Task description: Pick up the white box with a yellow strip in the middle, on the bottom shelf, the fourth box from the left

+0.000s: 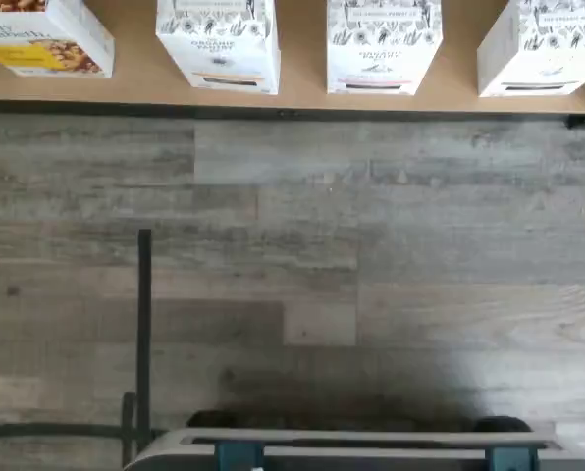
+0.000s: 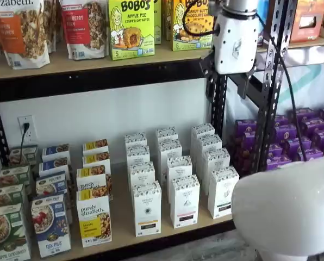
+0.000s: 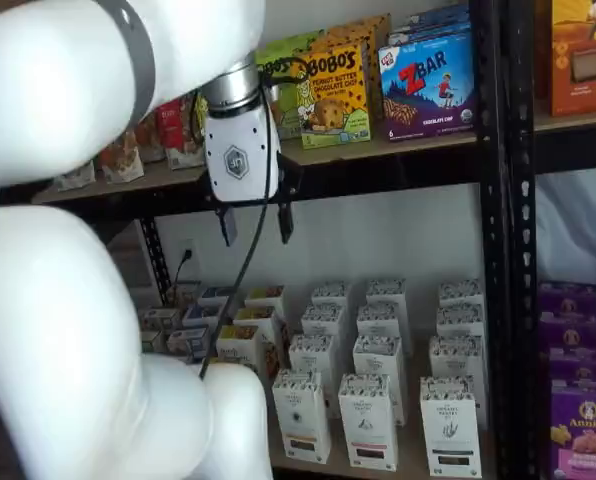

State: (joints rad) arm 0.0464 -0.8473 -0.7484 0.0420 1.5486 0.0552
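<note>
The white robot arm [image 3: 68,300] fills the near foreground in both shelf views, and in the wrist view a dark mount with teal brackets [image 1: 371,446] sits closest to the lens over a grey plank floor [image 1: 371,245]. The claw [image 3: 256,222] hangs in front of the upper desk's black rail, well above the cartons. Its two black fingers [image 3: 228,226] stand apart with a plain gap and hold nothing. The lower desk [image 2: 121,228], a tan board with a black front rail, carries files of sealed cartons running front to back; none is open, so their contents cannot be seen. The white box [image 2: 147,208] with the yellow-orange strip stands upright at the front of its file, just beside a purely elizabeth box [image 2: 93,220] with a big yellow panel and apart from a same-shaped white carton [image 2: 184,201] on its other side. Like cartons line up behind it. In the wrist view the same white box [image 1: 219,44] stands at the board's front edge, its speckled top and pale strip showing. The front carton of the next file [image 1: 383,44] stands apart from it. To one side of the files stand blue and green cereal boxes [image 2: 50,224]. Purple Annie's boxes [image 3: 583,430] are stacked in the neighbouring bay. The upper desk [image 2: 97,60] holds Bobo's boxes [image 2: 131,27], granola bags [image 2: 22,30] and a Z Bar box [image 3: 428,85].
</note>
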